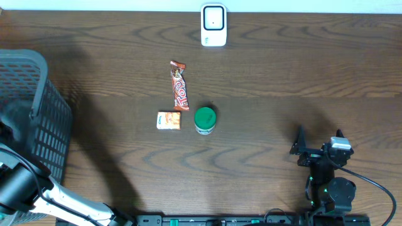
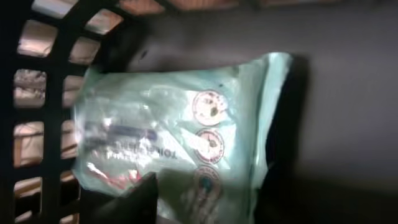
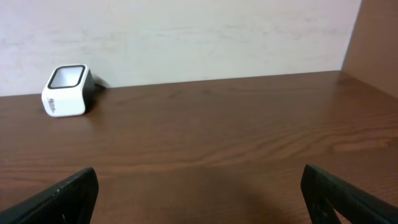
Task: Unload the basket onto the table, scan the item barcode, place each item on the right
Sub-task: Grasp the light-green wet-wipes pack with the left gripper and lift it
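1 pale-green packet (image 2: 180,118) lies right at left gripper (image 2: 199,208); grip cannot be told.

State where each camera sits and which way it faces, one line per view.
Overhead: above the table, looking straight down; left arm and right arm show.
Left wrist: inside the basket, facing a pale green packet; one jaw shows.
Right wrist: low over the table, facing the back wall; open jaws show.
Shared: overhead and right wrist both see the scanner.
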